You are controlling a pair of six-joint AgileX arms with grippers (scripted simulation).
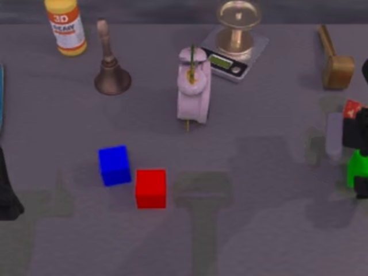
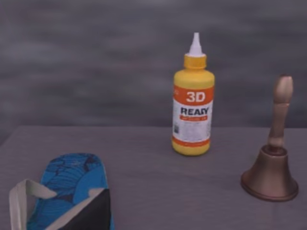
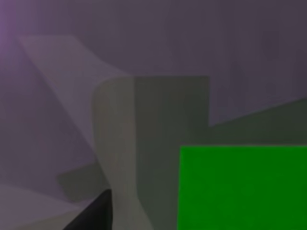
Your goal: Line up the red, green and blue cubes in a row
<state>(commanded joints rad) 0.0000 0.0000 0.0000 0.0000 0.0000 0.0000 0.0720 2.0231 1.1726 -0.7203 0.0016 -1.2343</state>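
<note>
The blue cube and the red cube sit close together on the table, left of centre, with the red one nearer the front. At the table's right edge the green cube lies under my right gripper, between the gripper's dark parts. It fills a corner of the right wrist view as the green cube. One dark fingertip shows there, with a clear gap between it and the cube; the other finger is hidden. My left arm is parked at the left edge.
Along the back stand a yellow glue bottle, a brass bell, a pink clock, a kitchen scale and a wooden mallet. A blue slipper lies at the left edge. A red-and-white box sits by my right arm.
</note>
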